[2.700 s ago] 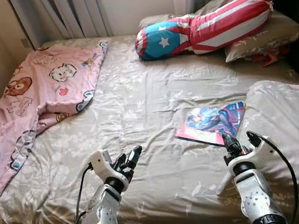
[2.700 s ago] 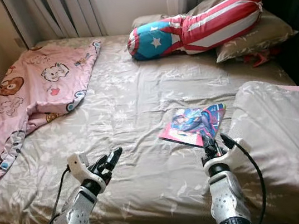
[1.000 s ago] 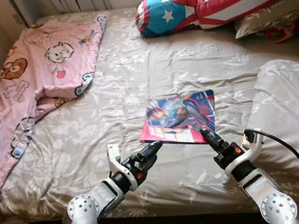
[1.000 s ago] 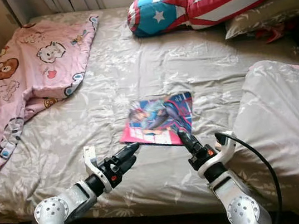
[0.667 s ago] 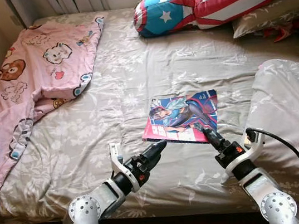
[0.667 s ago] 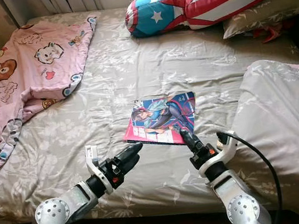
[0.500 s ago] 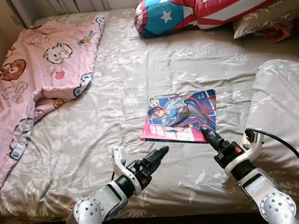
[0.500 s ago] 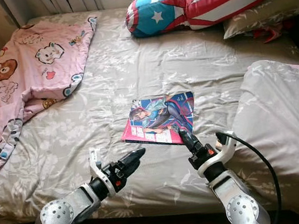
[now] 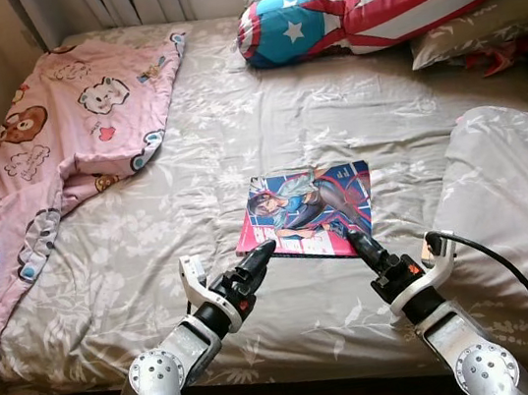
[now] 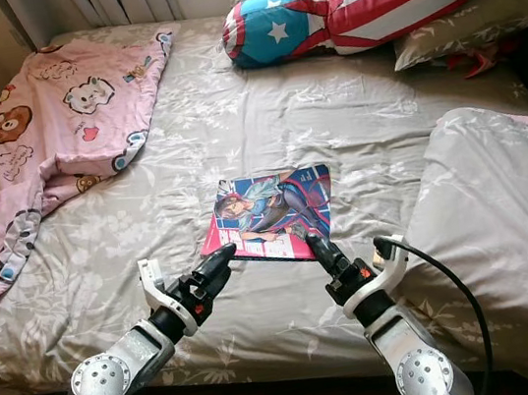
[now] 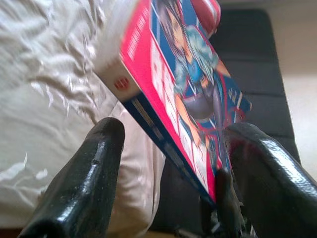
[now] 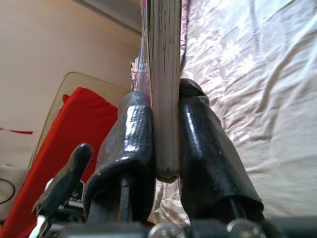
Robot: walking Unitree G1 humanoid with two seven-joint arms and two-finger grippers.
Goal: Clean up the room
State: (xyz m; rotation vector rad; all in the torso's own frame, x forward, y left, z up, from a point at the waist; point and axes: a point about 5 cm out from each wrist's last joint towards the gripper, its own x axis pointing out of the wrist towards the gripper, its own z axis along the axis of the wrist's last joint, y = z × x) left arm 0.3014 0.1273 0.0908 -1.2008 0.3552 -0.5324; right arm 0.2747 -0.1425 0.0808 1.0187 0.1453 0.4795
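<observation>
While right gripper [image 12: 166, 144] clamps colourful glossy comic book [image 9: 310, 212], left gripper [image 11: 173, 163] gapes beside it; bed [image 9: 236, 142] cleanup barely begun.

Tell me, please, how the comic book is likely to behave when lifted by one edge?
The comic book looks thick, though soft-covered, so it will probably stay mostly stiff. The right hand clamps its edge, likely holding. It seems light.
</observation>
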